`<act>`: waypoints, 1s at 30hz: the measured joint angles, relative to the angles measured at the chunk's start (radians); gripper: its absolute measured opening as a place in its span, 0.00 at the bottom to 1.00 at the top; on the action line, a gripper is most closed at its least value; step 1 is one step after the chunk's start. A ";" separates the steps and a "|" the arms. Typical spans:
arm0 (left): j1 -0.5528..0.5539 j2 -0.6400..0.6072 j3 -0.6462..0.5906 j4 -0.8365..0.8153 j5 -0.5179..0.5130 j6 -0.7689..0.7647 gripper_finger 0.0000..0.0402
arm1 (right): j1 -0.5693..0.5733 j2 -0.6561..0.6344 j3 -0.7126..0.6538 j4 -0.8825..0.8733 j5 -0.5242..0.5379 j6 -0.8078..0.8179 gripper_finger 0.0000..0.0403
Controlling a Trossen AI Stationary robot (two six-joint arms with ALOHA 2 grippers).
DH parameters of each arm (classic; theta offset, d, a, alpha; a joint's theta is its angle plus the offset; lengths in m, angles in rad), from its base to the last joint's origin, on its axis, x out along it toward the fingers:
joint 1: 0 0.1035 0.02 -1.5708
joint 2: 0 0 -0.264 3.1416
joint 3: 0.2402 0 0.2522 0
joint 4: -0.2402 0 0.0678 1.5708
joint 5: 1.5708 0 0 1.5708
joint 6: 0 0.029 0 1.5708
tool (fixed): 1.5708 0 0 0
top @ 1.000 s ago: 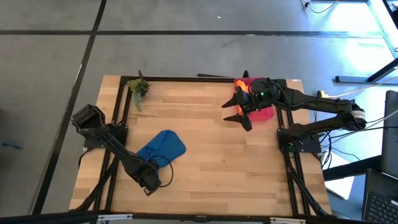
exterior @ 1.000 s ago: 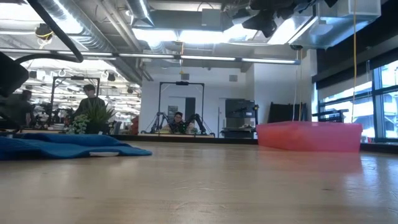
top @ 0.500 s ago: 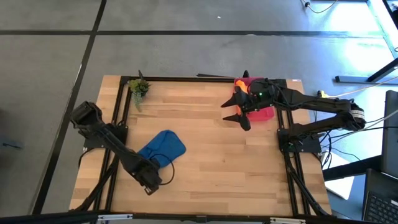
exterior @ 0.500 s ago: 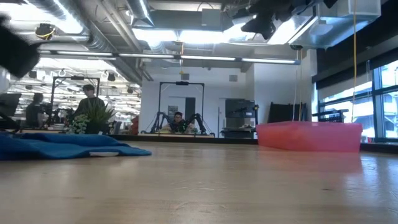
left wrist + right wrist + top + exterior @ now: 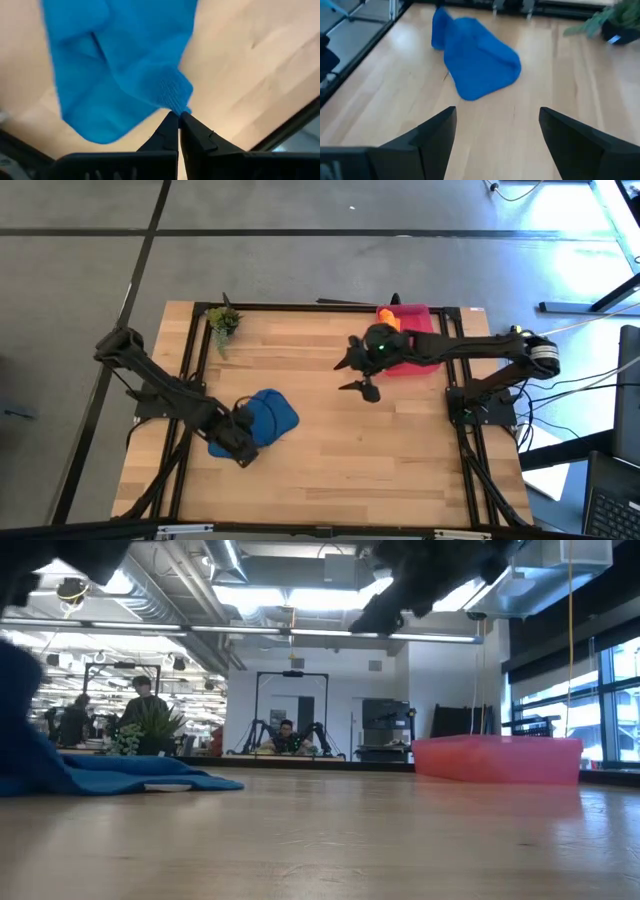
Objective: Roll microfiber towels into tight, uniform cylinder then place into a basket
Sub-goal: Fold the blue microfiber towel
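The blue towel [image 5: 268, 413] lies crumpled on the wood at the table's left, with one corner raised. My left gripper [image 5: 242, 445] stands at its near-left side, pointing down, shut on that corner. The orange towel [image 5: 389, 321] rests in the far end of the pink basket [image 5: 418, 352] at the far right. My right gripper [image 5: 348, 376] hangs open above the bare table just left of the basket. It faces the blue towel [image 5: 476, 65], with nothing between its fingers. My left gripper pinches a bunched corner of the blue towel [image 5: 176, 100] between its two fingertips, coming from above and pointing down. That corner is lifted off the wood [image 5: 18, 700]. The rest of the towel [image 5: 140, 774] still lies on the table, sloping slack from the hold.
A small potted plant [image 5: 224, 321] stands at the far left corner. Black frame rails [image 5: 190, 370] run along the table's sides. Bare wood [image 5: 340, 445] lies between the two arms. People show in the room beyond the table in the low view.
My left gripper has shut on the blue towel's near-left corner and risen, also moving toward the far edge. It has drawn that corner up off the wood while the far part stayed put. My right gripper has moved from over the basket toward the table's left, and lower.
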 joint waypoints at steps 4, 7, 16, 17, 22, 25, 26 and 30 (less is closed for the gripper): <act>0.036 -0.050 0.030 -0.088 -0.037 0.009 0.00 | 0.012 0.074 0.000 0.047 -0.008 -0.003 0.71; 0.062 -0.074 0.034 -0.122 -0.038 0.023 0.00 | 0.025 0.125 0.000 0.109 -0.010 -0.029 0.71; 0.156 -0.091 0.034 -0.142 -0.036 0.115 0.00 | 0.086 0.280 0.000 0.384 -0.016 -0.051 0.71; 0.167 -0.091 0.034 -0.142 -0.036 0.125 0.00 | 0.092 0.297 0.000 0.420 -0.016 -0.047 0.71; 0.220 -0.091 0.034 -0.140 -0.036 0.160 0.00 | 0.122 0.380 0.037 0.505 -0.016 -0.046 0.71; 0.252 -0.091 0.034 -0.132 -0.045 0.188 0.00 | 0.134 0.431 0.103 0.512 -0.009 -0.047 0.71; 0.265 -0.092 0.034 -0.124 -0.055 0.199 0.00 | 0.134 0.449 0.129 0.511 -0.010 -0.047 0.71; 0.319 -0.092 0.036 -0.085 -0.075 0.239 0.00 | 0.134 0.529 0.246 0.495 -0.009 -0.038 0.71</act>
